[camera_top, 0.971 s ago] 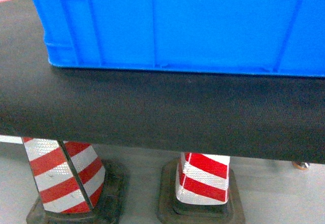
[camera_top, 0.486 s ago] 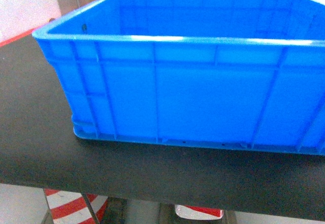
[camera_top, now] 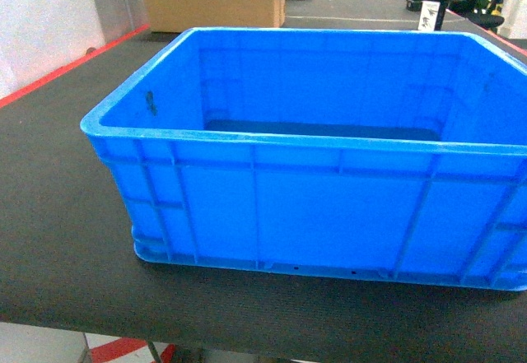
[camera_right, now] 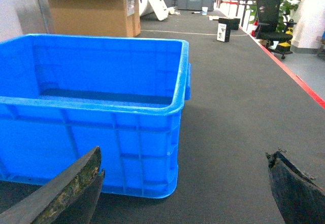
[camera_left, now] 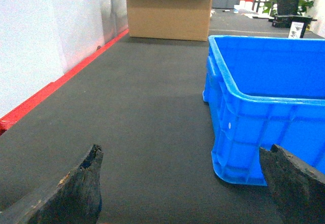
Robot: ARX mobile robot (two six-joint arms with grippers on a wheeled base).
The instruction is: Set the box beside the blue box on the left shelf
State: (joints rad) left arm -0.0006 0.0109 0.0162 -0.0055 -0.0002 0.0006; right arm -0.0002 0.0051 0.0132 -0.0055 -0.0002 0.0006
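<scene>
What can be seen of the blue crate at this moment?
The blue crate is a large, bright blue rectangular bin that looks like moulded plastic, with vertical ribs on its outer walls and a thick rolled rim. It is open-topped and appears empty, with a dark smudge on the inside of its left wall. It sits upright and flat on the dark mat surface. Both wrist views show open fingers short of its corners; nothing grips or touches it.

Bare mat [camera_left: 137, 112] left and right of box [camera_top: 321, 215]; cardboard carton [camera_left: 168, 13] behind (well apart).
</scene>
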